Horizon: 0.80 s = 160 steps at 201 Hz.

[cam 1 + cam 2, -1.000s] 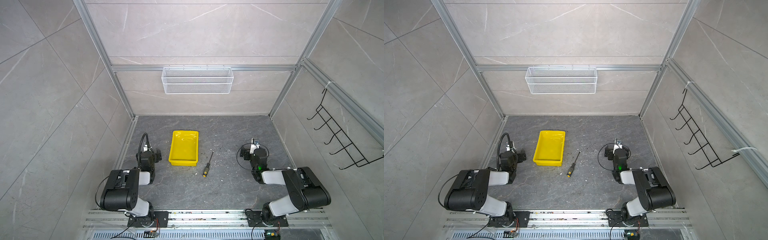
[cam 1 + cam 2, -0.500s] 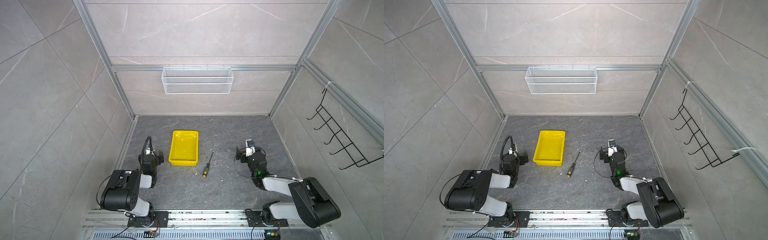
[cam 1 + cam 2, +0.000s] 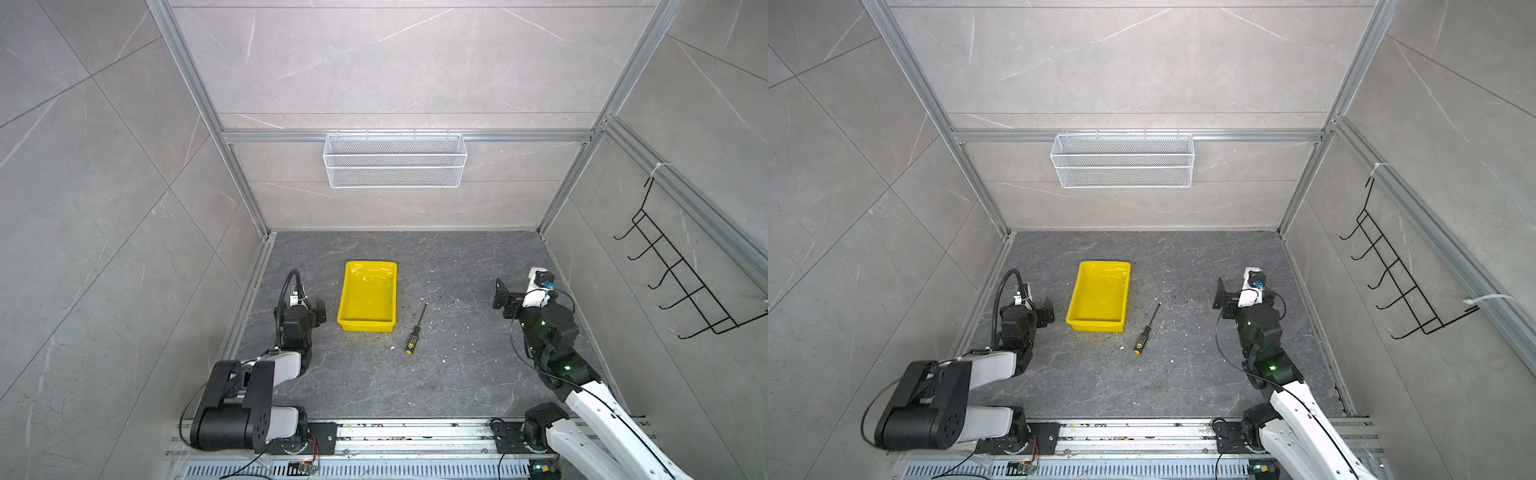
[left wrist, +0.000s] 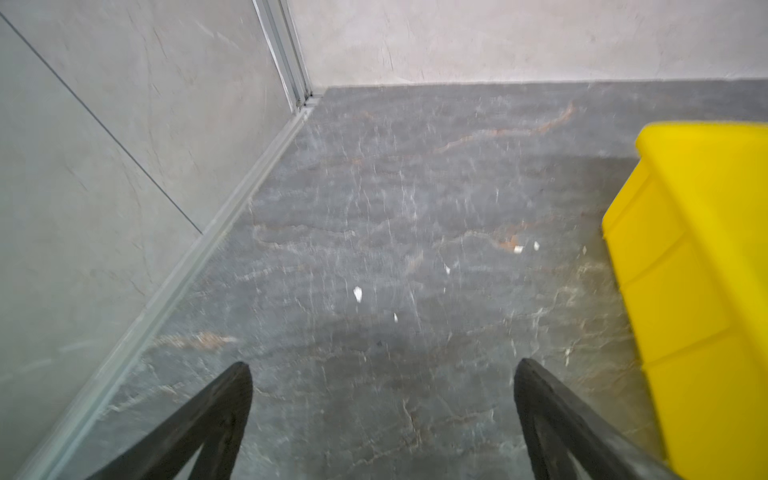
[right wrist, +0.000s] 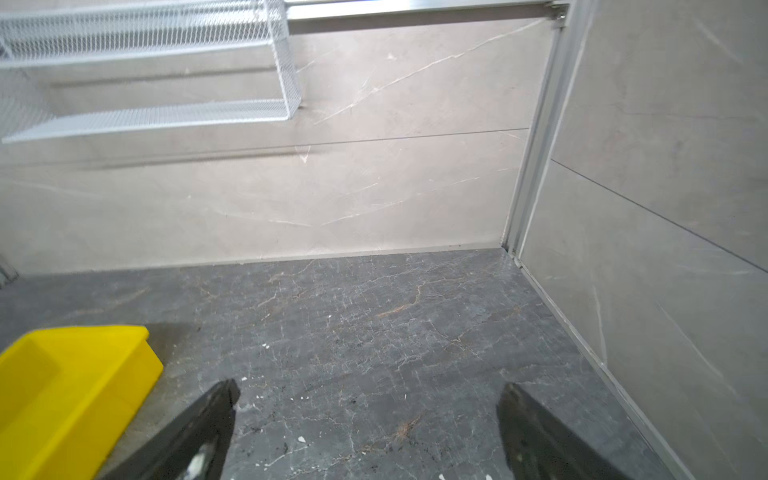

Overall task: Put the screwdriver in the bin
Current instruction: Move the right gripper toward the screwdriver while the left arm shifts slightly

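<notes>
Watching both top views, I see the screwdriver (image 3: 415,329) lying flat on the dark floor (image 3: 457,374), just right of the bin (image 3: 367,326) and not touching it, with its handle at the near end and its shaft angled away. The right gripper (image 5: 370,392) has its jaws spread wide with nothing between them and sits well off to the side of the tool. The left gripper (image 4: 382,374) is likewise spread and empty beside the bin's other long wall. My worry is the thin, low shaft: an off-centre descent could pinch only floor or roll the tool away, and a sideways sweep might shove it against the bin. Compared with a second ago, the right arm has unfolded and lifted its wrist, and the left gripper has barely moved. Screwdriver and bin are unmoved.
</notes>
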Each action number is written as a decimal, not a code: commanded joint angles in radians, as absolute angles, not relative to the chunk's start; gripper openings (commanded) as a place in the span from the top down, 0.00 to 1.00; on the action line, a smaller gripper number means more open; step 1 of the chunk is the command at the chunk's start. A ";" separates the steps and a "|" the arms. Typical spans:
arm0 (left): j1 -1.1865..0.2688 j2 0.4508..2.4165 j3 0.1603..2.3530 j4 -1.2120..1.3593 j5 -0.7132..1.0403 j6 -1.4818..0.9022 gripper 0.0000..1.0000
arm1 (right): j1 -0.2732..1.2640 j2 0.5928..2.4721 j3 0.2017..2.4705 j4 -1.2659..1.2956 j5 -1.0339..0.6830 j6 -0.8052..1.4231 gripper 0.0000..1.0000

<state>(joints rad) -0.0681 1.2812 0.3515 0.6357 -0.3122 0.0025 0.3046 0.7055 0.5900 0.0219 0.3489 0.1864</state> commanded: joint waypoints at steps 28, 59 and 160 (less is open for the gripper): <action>-0.077 0.992 0.715 -0.297 -0.128 -0.315 0.00 | 0.305 1.010 0.859 -0.652 0.572 0.633 0.01; -0.077 0.929 0.683 -0.369 0.070 -0.387 0.00 | 0.306 1.109 0.919 -0.636 0.508 0.725 0.01; -0.075 0.750 0.477 -0.425 -0.071 -0.563 0.00 | 0.256 1.156 1.000 -0.730 0.602 0.847 0.00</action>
<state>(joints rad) -0.0750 0.8165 0.5171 -0.4450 -0.0765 -0.4896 0.2619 1.1404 0.9939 -0.6613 0.5426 0.7692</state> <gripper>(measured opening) 0.998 0.992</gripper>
